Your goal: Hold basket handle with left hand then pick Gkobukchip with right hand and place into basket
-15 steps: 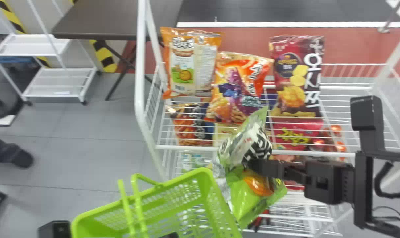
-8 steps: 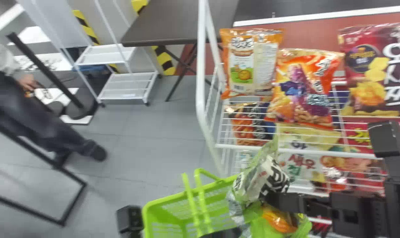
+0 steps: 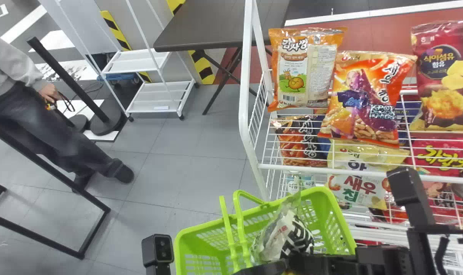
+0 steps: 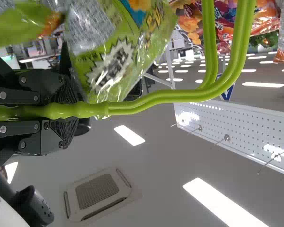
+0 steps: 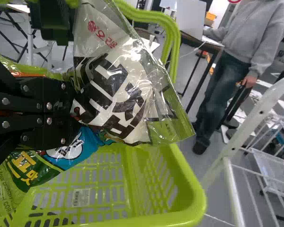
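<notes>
In the head view my left gripper (image 3: 261, 268) is low at the basket's handle (image 3: 241, 229). The left wrist view has my left gripper (image 4: 61, 111) shut on the green handle (image 4: 161, 97). My right gripper (image 3: 292, 262) is over the green basket (image 3: 200, 229), holding the Gkobukchip bag (image 3: 286, 236). Seen from the right wrist, my right gripper (image 5: 66, 111) pinches the bag (image 5: 118, 90) around its middle, above the open basket (image 5: 189, 189). Part of the green bag (image 4: 113, 56) also shows beside the left fingers.
A white wire rack (image 3: 254, 166) with several snack bags stands to the right and behind the basket. An orange bag (image 3: 307, 68) and a red-orange one (image 3: 369, 95) are on its upper shelf. Farther left are a dark table (image 3: 216, 34) and a white trolley (image 3: 158, 95).
The head view has turned left, shifting the scene rightward. My right gripper has carried the bag left from beside the basket's right edge to over its inside.
</notes>
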You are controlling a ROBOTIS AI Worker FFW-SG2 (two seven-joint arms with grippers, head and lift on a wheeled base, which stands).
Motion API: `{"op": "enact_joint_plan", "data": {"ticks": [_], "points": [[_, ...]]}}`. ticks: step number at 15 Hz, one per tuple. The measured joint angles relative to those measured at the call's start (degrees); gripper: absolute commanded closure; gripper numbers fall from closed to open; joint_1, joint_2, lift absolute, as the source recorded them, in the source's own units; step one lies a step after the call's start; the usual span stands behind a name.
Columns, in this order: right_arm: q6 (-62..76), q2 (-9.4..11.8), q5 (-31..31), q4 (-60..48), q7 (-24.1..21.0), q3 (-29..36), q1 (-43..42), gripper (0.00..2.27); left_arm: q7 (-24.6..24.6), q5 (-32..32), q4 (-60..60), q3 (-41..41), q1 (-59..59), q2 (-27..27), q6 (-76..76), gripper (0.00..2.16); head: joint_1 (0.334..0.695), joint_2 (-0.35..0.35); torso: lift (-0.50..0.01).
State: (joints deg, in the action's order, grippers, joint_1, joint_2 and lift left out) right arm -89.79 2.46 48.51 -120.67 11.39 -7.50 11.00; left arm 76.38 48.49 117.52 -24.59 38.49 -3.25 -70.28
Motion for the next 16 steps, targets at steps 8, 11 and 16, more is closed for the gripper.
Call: {"op": "enact_joint_plan", "data": {"ticks": [8,11,16], "points": [[0.00,0.09,0.26,-0.85,7.33,3.58,-0.06,0.06,0.21,0.02,-0.25,-0.35,0.12,0.09,0.16,2.15,0.695,0.350,0.000],[0.00,0.72,-5.20,-5.66,10.36,6.22,1.69,0.07,0.19,0.02,-0.29,-0.37,0.21,0.09,0.18,2.15,0.695,0.350,0.000],[24.79,2.34,-27.05,-9.34,9.43,2.26,8.78,0.08,0.17,-0.07,-0.38,-0.34,0.30,0.23,0.18,2.15,0.695,0.263,0.000]]}}
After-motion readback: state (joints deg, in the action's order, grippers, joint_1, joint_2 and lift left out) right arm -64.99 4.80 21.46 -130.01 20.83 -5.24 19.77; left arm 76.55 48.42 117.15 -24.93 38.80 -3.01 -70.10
